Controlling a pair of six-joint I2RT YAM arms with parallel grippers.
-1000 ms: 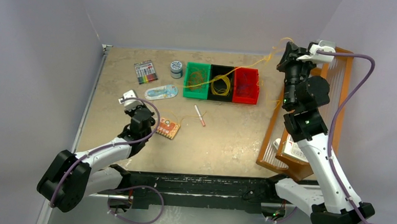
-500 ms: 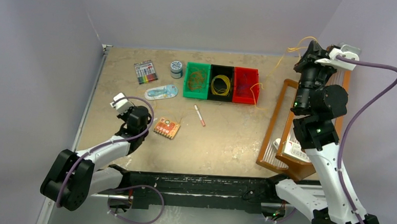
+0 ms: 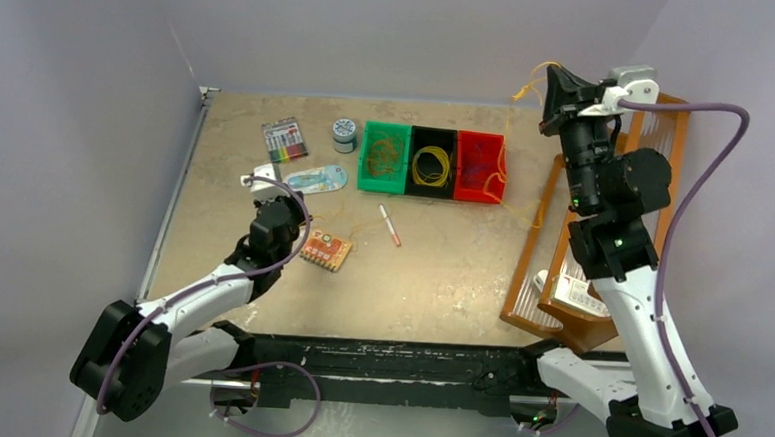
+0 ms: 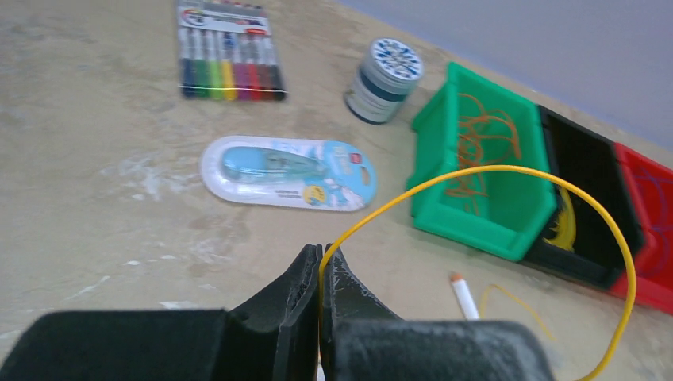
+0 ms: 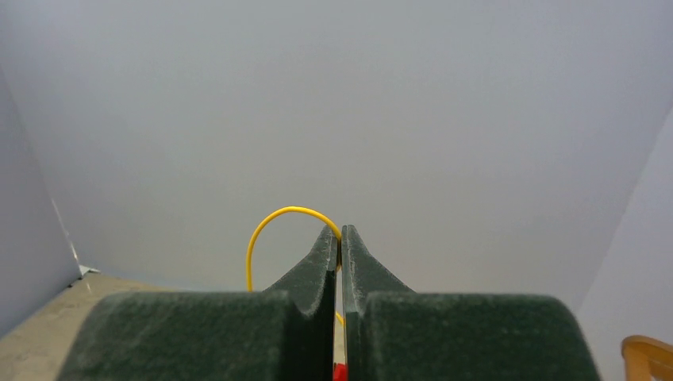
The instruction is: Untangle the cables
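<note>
My left gripper (image 3: 276, 211) is low over the table, left of the orange spiral notebook, and shut on a yellow cable (image 4: 476, 168) that arcs right from its tips (image 4: 321, 255). My right gripper (image 3: 551, 75) is raised high at the far right, shut on a yellow cable (image 5: 278, 213). That cable (image 3: 509, 135) hangs down past the red bin. The green bin (image 3: 370, 178) holds orange-red cables (image 4: 476, 143). The black bin (image 3: 412, 188) holds yellow coils (image 3: 431, 166). The red bin (image 3: 465, 193) holds purple-blue ones.
A spiral notebook (image 3: 325, 249) lies beside my left gripper and a white pen (image 3: 390, 225) lies before the bins. A marker pack (image 3: 284, 140), a round tin (image 3: 344, 132) and a correction-tape pack (image 3: 314, 180) lie at far left. A wooden rack (image 3: 528, 248) stands at right.
My right gripper swung right, then back left and higher; its yellow cable, once stretched to the bins, now hangs slack by the red bin. My left gripper shifted left, then forward.
</note>
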